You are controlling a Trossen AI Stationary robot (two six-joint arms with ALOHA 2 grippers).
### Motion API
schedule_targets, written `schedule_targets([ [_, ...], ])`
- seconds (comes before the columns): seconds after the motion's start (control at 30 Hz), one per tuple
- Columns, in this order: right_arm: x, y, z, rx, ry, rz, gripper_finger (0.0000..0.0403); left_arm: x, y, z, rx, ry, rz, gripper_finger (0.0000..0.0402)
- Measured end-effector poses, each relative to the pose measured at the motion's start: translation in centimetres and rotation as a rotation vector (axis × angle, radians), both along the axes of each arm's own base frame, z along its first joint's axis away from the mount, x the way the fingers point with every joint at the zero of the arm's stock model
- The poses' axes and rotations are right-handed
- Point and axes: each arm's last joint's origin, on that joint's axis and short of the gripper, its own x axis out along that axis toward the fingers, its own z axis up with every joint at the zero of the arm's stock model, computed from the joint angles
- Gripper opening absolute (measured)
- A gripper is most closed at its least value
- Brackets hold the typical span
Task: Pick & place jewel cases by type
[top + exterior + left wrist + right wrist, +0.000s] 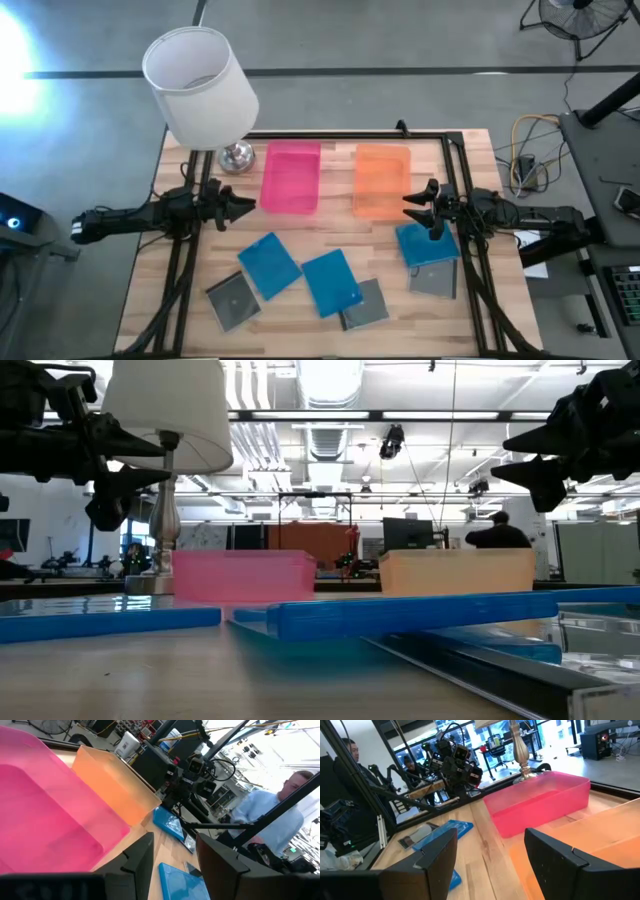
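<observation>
On the worktop (470, 150), the pink tray (291, 177) and orange tray (382, 181) sit side by side toward 12 o'clock, a lamp (200, 85) standing at 10 o'clock. The left end effector (238, 205), fingers spread and empty, hovers at 9 o'clock beside the pink tray. The right end effector (414, 205), likewise spread and empty, hovers at 3 o'clock above a blue jewel case (426, 244). Two more blue jewel cases (270, 265) (331, 282) and three grey jewel cases (231, 299) (366, 305) (434, 279) lie scattered toward 6 o'clock. A black frame (455, 180) borders the worktop.
</observation>
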Motion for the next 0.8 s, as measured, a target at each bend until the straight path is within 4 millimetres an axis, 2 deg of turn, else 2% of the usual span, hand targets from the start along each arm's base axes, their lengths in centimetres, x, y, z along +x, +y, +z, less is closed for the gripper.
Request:
schedule_targets([
  [0.63, 0.0, 0.0, 0.12, 0.014, -0.014, 0.0, 0.0226, 0.0, 0.0, 0.0, 0.0, 0.0, 0.0, 0.0131],
  [0.7, 0.01, 0.04, 0.19, 0.095, -0.032, 0.013, 0.0226, 0.0, 0.0, 0.0, 0.0, 0.0, 0.0, 0.0131],
  [0.8, 0.02, 0.21, 0.19, 0.329, -0.051, 0.069, 0.0226, 0.0, 0.0, -0.01, 0.0, 0.001, 0.0, 0.0131],
])
